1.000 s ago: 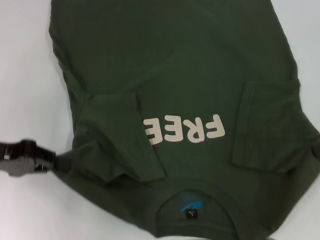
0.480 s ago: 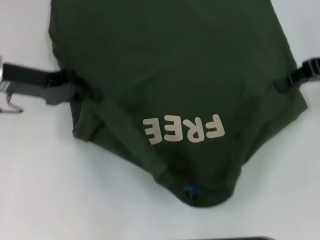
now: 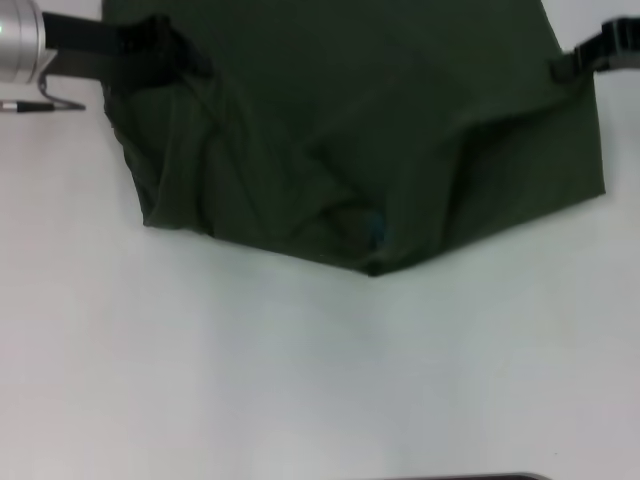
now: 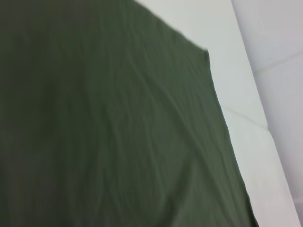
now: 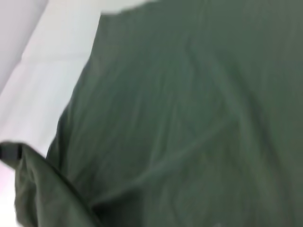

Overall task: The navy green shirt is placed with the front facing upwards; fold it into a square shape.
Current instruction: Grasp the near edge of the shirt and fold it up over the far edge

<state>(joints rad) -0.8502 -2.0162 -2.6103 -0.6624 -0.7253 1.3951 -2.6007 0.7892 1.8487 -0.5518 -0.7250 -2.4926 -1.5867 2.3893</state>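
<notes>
My left tool (image 3: 165, 45) at ten o'clock and right tool (image 3: 575, 62) at two each grasp the navy green shirt (image 3: 380, 130), its collar end now carried over the lettering on the table (image 3: 300, 380); this fold is nearly laid

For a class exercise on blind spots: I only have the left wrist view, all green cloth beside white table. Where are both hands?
Observer: The left hand is at the shirt's far left edge and the right hand at its far right edge, cloth bunched at each.
Operator: Are the chest letters showing?
Observer: No, none show in the head view; the near part is doubled over, wrinkled, ending in a blunt point.
Operator: Any sign of the collar?
Observer: Only a blue mark near that point.
</notes>
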